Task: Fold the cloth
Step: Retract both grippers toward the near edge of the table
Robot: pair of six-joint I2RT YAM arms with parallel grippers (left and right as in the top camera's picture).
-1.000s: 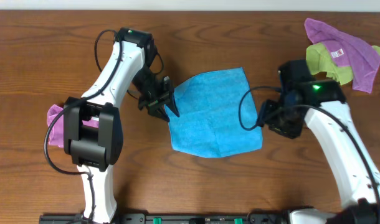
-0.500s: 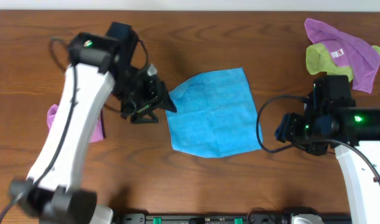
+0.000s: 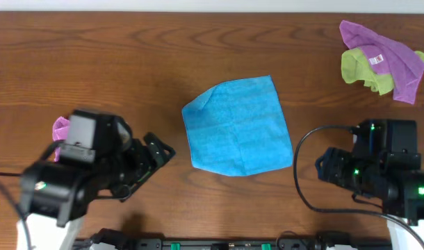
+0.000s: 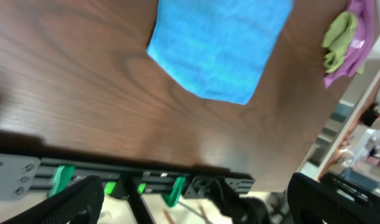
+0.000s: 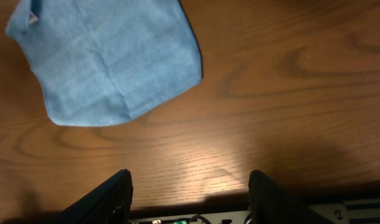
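Observation:
The sky-blue cloth (image 3: pixel 236 128) lies flat in the middle of the wooden table, with a small crease at its left corner. My left gripper (image 3: pixel 162 149) hangs high at the front left, apart from the cloth, its jaws wide open and empty. In the left wrist view the cloth (image 4: pixel 218 46) is far ahead of the gripper (image 4: pixel 196 208). My right gripper (image 3: pixel 323 167) is at the front right, clear of the cloth's right corner. It is open with nothing between its fingers (image 5: pixel 112 199); the cloth (image 5: pixel 109 59) lies ahead to the left of the gripper (image 5: pixel 190 202).
A purple cloth (image 3: pixel 389 52) lies bunched over a yellow-green cloth (image 3: pixel 361 69) at the back right corner. A pink cloth (image 3: pixel 61 128) shows beside the left arm. A black rail with green clamps (image 4: pixel 146 183) runs along the table's front edge.
My left gripper let go of the cloth's left edge, opened wide and drew back to the front left. The right arm also drew back toward the front edge. The cloth stayed put.

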